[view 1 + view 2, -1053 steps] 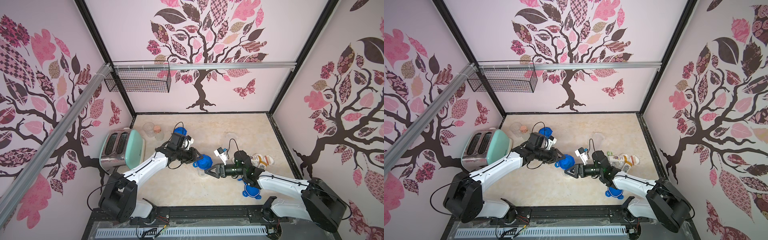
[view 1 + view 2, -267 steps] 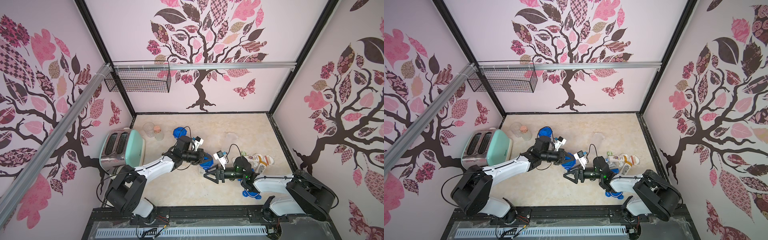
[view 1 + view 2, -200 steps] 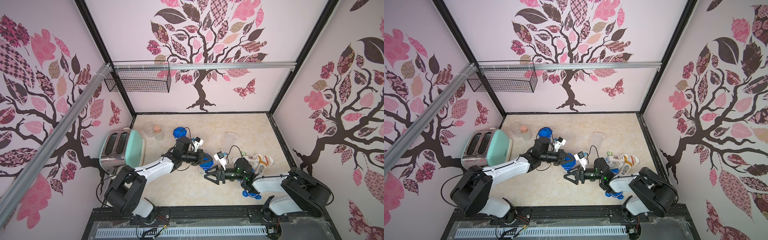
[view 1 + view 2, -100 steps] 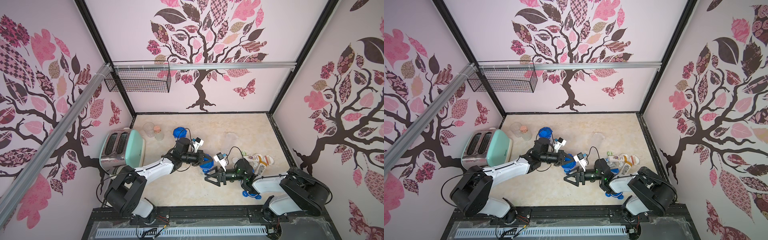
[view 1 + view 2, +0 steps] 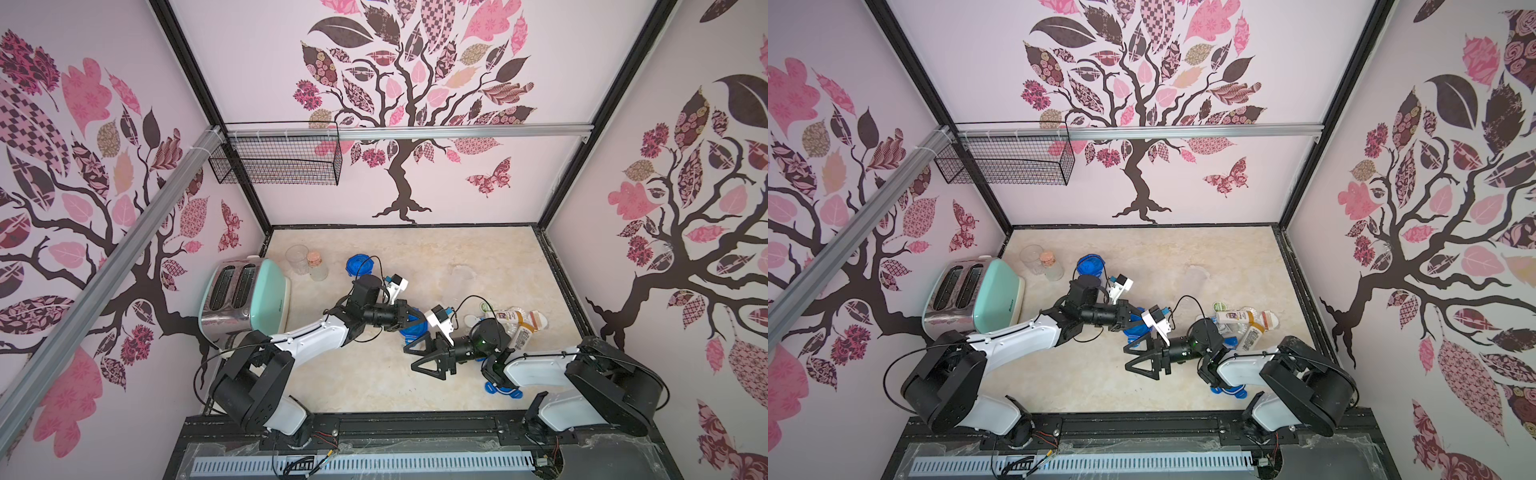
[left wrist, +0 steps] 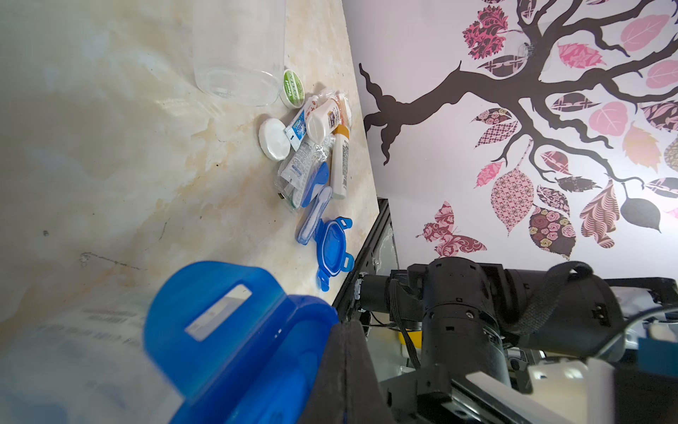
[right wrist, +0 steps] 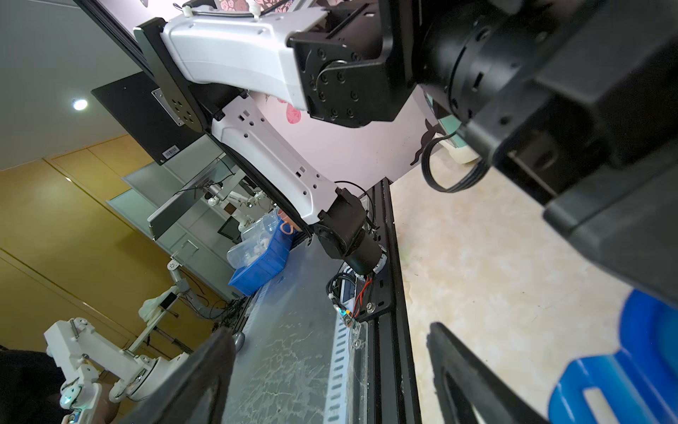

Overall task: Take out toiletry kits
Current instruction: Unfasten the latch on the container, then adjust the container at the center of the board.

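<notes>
Loose toiletry kit items (image 5: pixel 515 326) (image 5: pixel 1246 326) lie in a pile by the right wall: white bottles with yellow caps, a toothpaste tube, round tubs, blue toothbrushes and clear packets (image 6: pixel 312 147). In mid-table stands a clear canister with a blue clip lid (image 5: pixel 413 328) (image 5: pixel 1138 326). My left gripper (image 5: pixel 409 319) (image 6: pixel 346 337) is shut on the edge of that lid (image 6: pixel 234 330). Just in front of it my right gripper (image 5: pixel 409 359) (image 5: pixel 1127 357) (image 7: pixel 328 330) stands open and holds nothing. The canister's contents are blurred.
An empty clear canister (image 6: pixel 238 55) lies beside the pile, and a loose blue lid (image 5: pixel 503 388) (image 6: pixel 332 249) sits under the right arm. Another blue-lidded canister (image 5: pixel 359 264), a clear cup (image 5: pixel 297 257), a cork jar (image 5: pixel 316 266) and a mint toaster (image 5: pixel 245 299) stand at the back left.
The right gripper's jaws have spread slightly wider and it has risen and shifted a little. The left gripper has shifted a little and closed on the lid.
</notes>
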Tool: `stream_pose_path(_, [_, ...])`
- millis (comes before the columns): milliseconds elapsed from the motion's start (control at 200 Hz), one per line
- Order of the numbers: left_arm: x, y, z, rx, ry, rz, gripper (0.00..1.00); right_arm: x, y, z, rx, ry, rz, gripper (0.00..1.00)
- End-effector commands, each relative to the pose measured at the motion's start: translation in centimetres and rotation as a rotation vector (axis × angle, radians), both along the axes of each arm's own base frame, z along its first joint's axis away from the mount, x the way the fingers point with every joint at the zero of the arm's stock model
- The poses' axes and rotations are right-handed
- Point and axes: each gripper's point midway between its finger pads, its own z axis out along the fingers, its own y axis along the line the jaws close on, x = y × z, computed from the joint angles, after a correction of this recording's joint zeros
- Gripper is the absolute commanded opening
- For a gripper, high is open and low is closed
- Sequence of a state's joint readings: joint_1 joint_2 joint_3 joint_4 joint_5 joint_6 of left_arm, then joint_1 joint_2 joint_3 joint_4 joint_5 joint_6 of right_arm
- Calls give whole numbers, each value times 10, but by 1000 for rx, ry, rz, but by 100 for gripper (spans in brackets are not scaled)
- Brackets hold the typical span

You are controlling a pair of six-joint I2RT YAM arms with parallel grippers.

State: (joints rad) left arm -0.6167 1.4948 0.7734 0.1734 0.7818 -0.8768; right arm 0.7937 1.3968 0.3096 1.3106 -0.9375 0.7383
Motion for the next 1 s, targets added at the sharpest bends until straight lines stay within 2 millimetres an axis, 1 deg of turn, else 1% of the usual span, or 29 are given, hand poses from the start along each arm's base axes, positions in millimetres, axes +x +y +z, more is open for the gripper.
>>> stream_pose_path(0, [-20,27,-68,247,167,47,1,-2,2,13,4,-61,15,87])
stream_pose_path(95, [-15,24,-43,229,119,35,3,-1,2,16,-21,-84,4,88])
stream_pose_path(215, [-8,19,-1,201,21,10,5,-2,0,24,-2,-102,-8,89])
stream_pose_path(270, [-4,19,18,193,-20,9,11,-3,-1,28,2,-104,-3,89])
stream_pose_path(360, [1,18,49,166,-84,10,23,-4,-2,35,3,-122,-8,89])
stream_pose_path(435, [1,21,69,150,-119,16,29,-3,-4,39,0,-146,-29,89])
stream_pose_path(495, [-1,26,80,153,-145,34,34,-1,-6,44,-4,-161,-50,89])
stream_pose_path(570, [-3,37,85,177,-163,75,37,5,-8,49,-10,-176,-91,89])
stream_pose_path(645, [-7,52,84,215,-154,126,40,17,-12,52,-24,-172,-144,90])
stream_pose_path(710, [-15,65,78,262,-132,158,41,35,-18,54,-35,-145,-213,89])
stream_pose_path(775, [-24,73,70,279,-109,165,43,57,-26,53,-49,-101,-301,89])
stream_pose_path(875, [-39,77,61,257,-75,152,44,92,-41,47,-65,-16,-420,89])
stream_pose_path(940, [-46,74,59,213,-65,132,44,108,-48,40,-77,25,-467,89])
stream_pose_path(995, [-50,72,54,184,-45,121,45,116,-48,34,-92,46,-479,89])
